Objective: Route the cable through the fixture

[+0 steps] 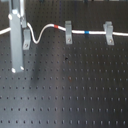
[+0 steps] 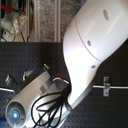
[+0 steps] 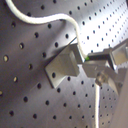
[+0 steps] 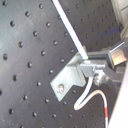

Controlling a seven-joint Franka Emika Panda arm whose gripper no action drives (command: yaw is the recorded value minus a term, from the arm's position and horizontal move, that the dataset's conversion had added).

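Claw [image 1: 16, 67] lowered at first exterior view's left, pinching cable [image 1: 42, 32] by fixture [image 4: 75, 75], prob. to seat cord in fork. Cable already through two other clips [image 1: 68, 31], red band [image 1: 56, 25] before nearer one, above perforated table [image 1: 70, 90].

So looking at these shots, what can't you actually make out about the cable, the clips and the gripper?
- Cable ends: cut off by both side edges of the first exterior view.
- Most of the board in the second exterior view: the white arm blocks it; only one fixture shows.
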